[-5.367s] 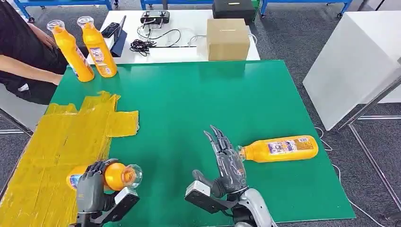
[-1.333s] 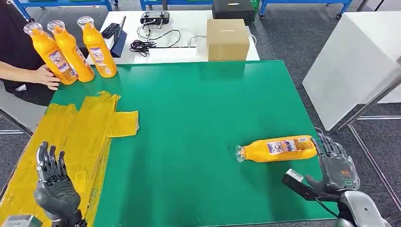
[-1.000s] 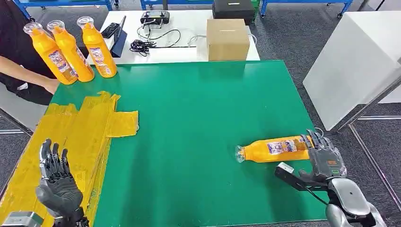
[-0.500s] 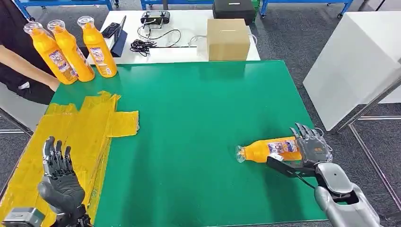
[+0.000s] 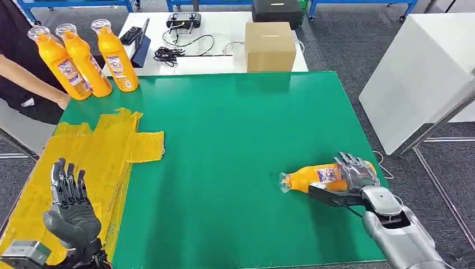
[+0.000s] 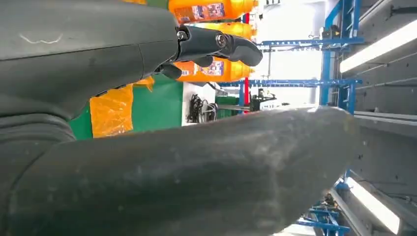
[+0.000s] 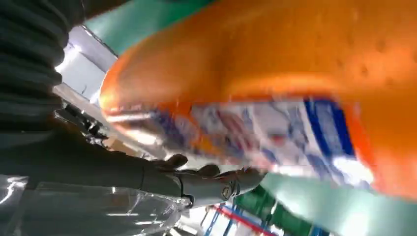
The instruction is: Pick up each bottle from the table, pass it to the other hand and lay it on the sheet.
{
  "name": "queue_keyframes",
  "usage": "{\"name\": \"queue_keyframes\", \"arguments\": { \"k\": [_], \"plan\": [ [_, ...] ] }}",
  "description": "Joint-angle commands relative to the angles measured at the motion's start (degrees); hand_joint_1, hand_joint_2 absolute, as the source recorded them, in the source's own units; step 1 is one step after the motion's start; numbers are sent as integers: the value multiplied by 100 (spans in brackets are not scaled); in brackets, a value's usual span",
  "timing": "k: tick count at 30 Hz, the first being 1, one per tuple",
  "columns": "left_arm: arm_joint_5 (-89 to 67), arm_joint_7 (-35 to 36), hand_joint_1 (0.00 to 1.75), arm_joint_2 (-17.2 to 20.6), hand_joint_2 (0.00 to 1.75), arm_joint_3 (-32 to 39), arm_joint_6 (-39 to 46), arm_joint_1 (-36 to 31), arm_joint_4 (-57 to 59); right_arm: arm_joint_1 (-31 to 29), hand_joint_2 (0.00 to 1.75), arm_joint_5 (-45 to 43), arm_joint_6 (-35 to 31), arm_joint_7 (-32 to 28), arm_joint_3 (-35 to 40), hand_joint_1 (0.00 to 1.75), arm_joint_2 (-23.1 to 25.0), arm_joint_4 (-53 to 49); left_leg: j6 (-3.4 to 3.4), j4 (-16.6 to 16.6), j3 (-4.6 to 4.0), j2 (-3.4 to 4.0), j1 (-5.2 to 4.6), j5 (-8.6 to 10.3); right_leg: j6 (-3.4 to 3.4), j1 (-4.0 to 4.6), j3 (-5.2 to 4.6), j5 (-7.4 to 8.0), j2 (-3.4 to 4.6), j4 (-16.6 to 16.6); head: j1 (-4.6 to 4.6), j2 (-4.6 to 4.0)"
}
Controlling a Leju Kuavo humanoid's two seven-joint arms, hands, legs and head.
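Note:
An orange bottle (image 5: pixel 311 177) lies on its side on the green table (image 5: pixel 235 129), cap pointing left. My right hand (image 5: pixel 355 175) lies over its base end, fingers draped across the top and thumb on the near side. In the right wrist view the bottle (image 7: pixel 275 64) sits right against the palm while the fingers (image 7: pixel 216 184) stretch straight past it. My left hand (image 5: pixel 70 204) is raised with fingers spread and holds nothing, above the yellow sheet (image 5: pixel 84 151). Three more orange bottles (image 5: pixel 84 53) stand at the table's far left corner; they also appear in the left wrist view (image 6: pixel 211 69).
A person's arm (image 5: pixel 33 84) reaches in at the far left beside the standing bottles. Behind the green table a white table (image 5: pixel 218 56) carries a cardboard box (image 5: pixel 270 46), cables and devices. A white block (image 5: pixel 420 67) stands to the right.
My right hand has moved right and down from near the middle of the table onto the lying bottle's base end. The left hand rose. The bottle has not moved.

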Motion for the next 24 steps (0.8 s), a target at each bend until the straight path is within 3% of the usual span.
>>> {"name": "queue_keyframes", "arguments": {
  "k": [1,8,12,15,18,20,21,24],
  "plan": [
    [184,-29,0,370,0,-249,48,-304,501,-455,175,-588,660,-425,758,175,-250,1600,-2,-9,13,-3,1,5,1,1,17,4,-7,-13,2,0],
    [500,-205,0,603,0,-491,81,-482,963,-29,175,-2809,1535,-1332,730,175,-1168,1294,-1,-15,46,-53,2,15,2,1,5,7,-54,-33,2,0],
    [539,-231,0,618,0,-495,86,-443,1028,95,175,-3049,1499,-1308,786,175,-1341,1084,0,-16,62,-61,4,10,1,3,25,4,-63,-43,4,0],
    [598,-136,0,613,0,-532,39,-400,939,309,175,-3595,1059,-1238,534,175,-1162,659,-1,-12,72,-33,2,1,0,2,30,2,-36,-35,2,0],
    [649,-69,0,496,0,-454,-97,-171,776,851,175,-4096,148,-1400,-252,175,-454,-232,-6,-20,72,-24,11,4,-3,10,31,10,-29,-48,4,0],
    [645,-70,0,462,0,-433,-150,-98,750,1049,175,-4145,112,-1256,-316,175,-367,-717,-8,-20,71,-6,10,0,-6,10,28,10,-10,-42,2,0],
    [648,-43,0,444,0,-438,-233,-80,747,1171,175,-4296,-25,-1488,-479,175,-267,-981,-7,-14,64,-14,11,-3,-5,11,79,5,-17,-37,9,0],
    [724,125,0,381,0,-526,-553,16,695,1311,175,-4226,-211,-1729,-514,175,19,-2019,-7,-6,67,18,7,-10,-4,9,71,6,18,-21,0,0]
  ]
}}
